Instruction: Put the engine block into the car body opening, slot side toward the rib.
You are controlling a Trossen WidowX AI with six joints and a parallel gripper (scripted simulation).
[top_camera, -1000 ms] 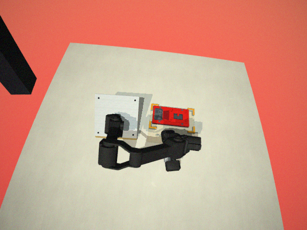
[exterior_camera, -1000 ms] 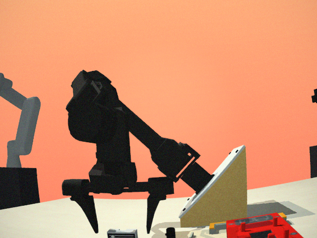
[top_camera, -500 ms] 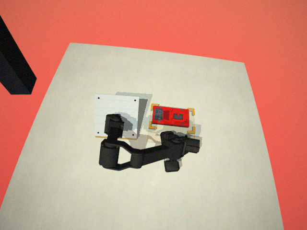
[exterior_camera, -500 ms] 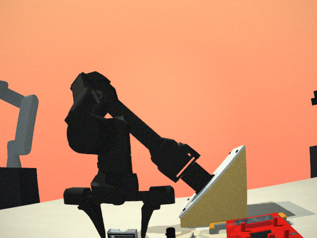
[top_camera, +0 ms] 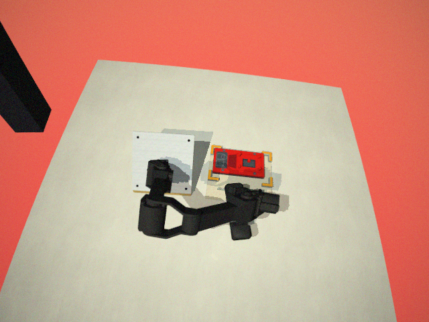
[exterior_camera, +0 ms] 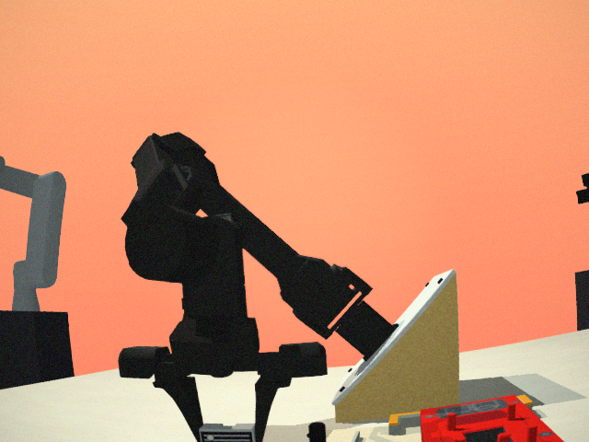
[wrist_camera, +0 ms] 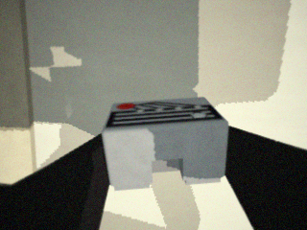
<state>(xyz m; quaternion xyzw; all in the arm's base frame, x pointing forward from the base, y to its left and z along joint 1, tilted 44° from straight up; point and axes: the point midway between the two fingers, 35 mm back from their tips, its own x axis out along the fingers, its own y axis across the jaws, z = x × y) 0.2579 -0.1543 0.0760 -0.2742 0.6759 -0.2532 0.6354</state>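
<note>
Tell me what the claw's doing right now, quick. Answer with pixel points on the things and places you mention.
Claw (exterior_camera: 228, 430) (wrist_camera: 162, 135): closed on the gray engine block (exterior_camera: 227, 434) (wrist_camera: 129, 158), one finger on each side of it.
</note>
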